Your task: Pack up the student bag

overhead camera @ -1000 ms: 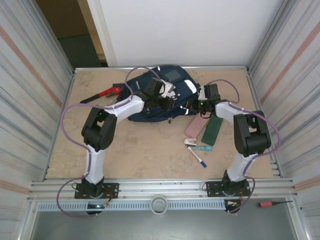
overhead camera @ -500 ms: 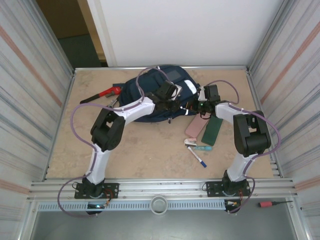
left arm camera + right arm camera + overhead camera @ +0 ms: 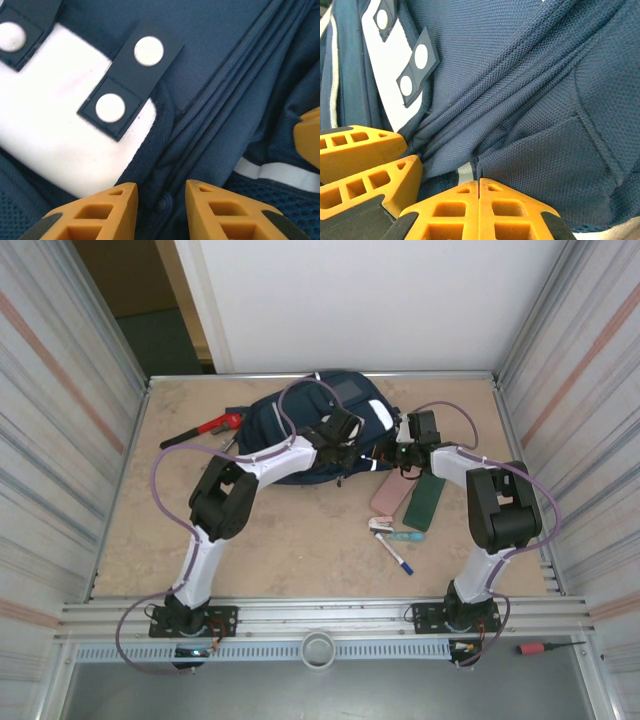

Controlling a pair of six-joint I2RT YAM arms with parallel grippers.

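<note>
The student bag (image 3: 262, 428) lies far back on the tabletop (image 3: 300, 530)
From above, a pink case (image 3: 388, 497) lies beside it. Up close, the left tool (image 3: 161, 192) sits a bit open around a bag fold; the right tool (image 3: 479, 182) is closed tight against the cloth.

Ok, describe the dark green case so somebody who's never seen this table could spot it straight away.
Find the big navy backpack at the far middle of the table. By its near right corner two flat things lie side by side. The case is the right-hand, dark green one; its neighbour is a pink pouch.
</note>
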